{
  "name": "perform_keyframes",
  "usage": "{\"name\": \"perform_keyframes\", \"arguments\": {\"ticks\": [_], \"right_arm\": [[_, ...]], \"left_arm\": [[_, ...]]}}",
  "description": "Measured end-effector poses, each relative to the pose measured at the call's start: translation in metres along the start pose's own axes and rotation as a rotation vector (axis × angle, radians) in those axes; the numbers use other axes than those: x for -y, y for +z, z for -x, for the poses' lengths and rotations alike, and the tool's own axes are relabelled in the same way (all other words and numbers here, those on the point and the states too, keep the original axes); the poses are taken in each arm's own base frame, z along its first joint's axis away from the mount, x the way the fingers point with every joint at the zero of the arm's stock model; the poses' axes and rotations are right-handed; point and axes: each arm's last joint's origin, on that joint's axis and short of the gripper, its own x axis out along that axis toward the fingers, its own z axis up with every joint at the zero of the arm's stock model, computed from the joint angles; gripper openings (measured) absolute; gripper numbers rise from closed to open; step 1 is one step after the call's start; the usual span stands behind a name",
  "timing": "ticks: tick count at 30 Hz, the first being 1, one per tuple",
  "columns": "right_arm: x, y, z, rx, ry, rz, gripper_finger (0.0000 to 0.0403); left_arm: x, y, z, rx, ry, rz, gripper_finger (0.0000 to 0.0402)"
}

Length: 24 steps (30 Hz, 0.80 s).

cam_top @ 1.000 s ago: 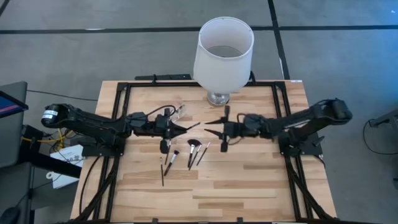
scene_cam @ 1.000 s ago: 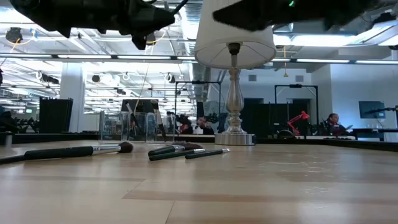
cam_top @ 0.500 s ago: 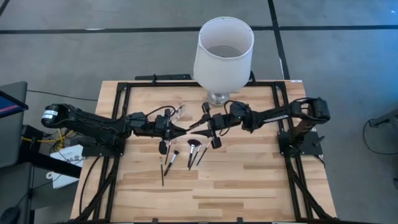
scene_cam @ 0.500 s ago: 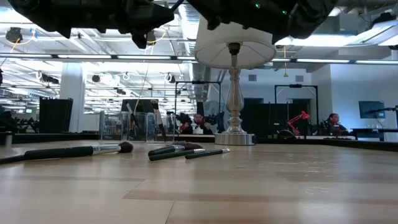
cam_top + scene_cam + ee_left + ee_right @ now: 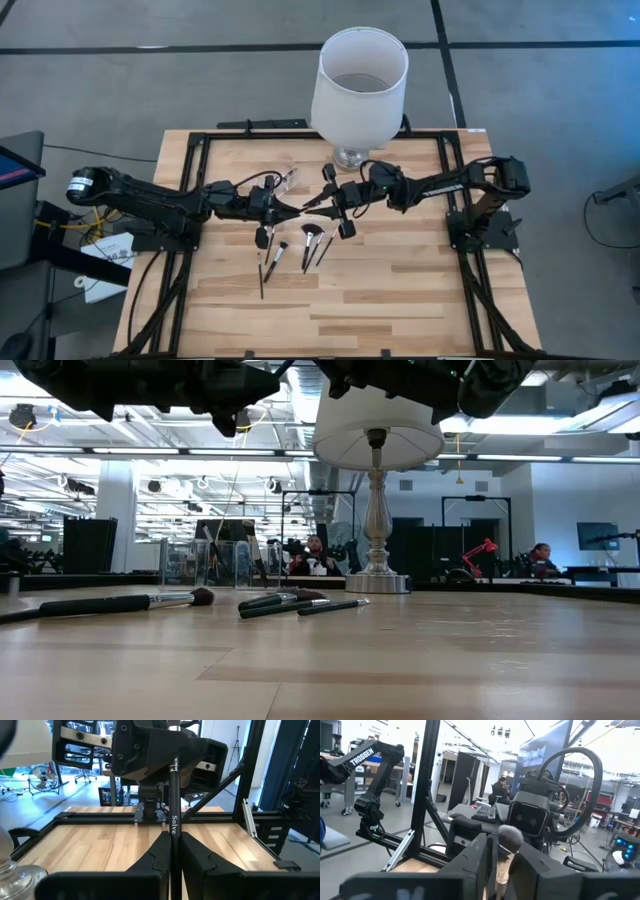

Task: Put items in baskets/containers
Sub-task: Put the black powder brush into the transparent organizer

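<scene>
A dark-handled makeup brush (image 5: 310, 202) hangs tilted above the table's middle, spanning between my two grippers. My left gripper (image 5: 296, 206) is shut on its handle, and my right gripper (image 5: 327, 199) is closed around its bristle end. The fluffy head (image 5: 509, 838) shows between the right fingers. Several more brushes (image 5: 300, 248) lie flat on the wood in front of the grippers, also seen in the low view (image 5: 285, 600). A small clear container stands just beyond the left gripper. My left gripper pinches the brush's dark handle (image 5: 173, 827) between its two fingers, coming level from the table's left. The handle slants upward out of the fingers, clear of the table. My right gripper has the pale ferrule (image 5: 501, 867), just behind the bristles, between its two fingers. It comes about level from the table's right, with the fingers across the brush.
A large white lampshade (image 5: 360, 80) on a glass base (image 5: 350, 157) stands at the table's far middle, close behind the right gripper. A black frame (image 5: 200, 150) runs round the table. Bare wood (image 5: 400, 300) lies toward the near edge.
My right gripper has moved toward the table's left and slightly up, turning as it went, until its fingers came around the bristle end of the brush held out by my left gripper. The brush has stayed tilted in place.
</scene>
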Motion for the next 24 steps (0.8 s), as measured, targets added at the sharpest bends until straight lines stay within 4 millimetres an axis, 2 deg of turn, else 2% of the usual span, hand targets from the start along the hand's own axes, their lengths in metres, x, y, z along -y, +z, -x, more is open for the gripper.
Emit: {"name": "perform_keyframes", "arguments": {"ticks": [7, 13, 17, 24], "right_arm": [[0.0002, 0.0008, 0.0000, 0.007, -0.002, 0.009, 0.0012], [0.0002, 0.0009, 0.0001, 0.004, -0.004, 0.013, 0.0024], [-0.0003, 0.0008, -0.0002, 0.002, -0.006, 0.008, 0.0010], [-0.0075, -0.0027, -0.0034, -0.054, -0.052, -0.050, 0.0015]], "left_arm": [[0.0048, 0.0009, -0.0001, 0.009, -0.011, -0.041, 0.0023], [0.0066, 0.0015, 0.0000, 0.014, -0.019, -0.043, 0.0025], [0.0069, 0.0016, 0.0001, 0.015, -0.023, -0.044, 0.0045], [0.0057, -0.0011, 0.0004, -0.017, 0.025, -0.042, 0.0092]]}}
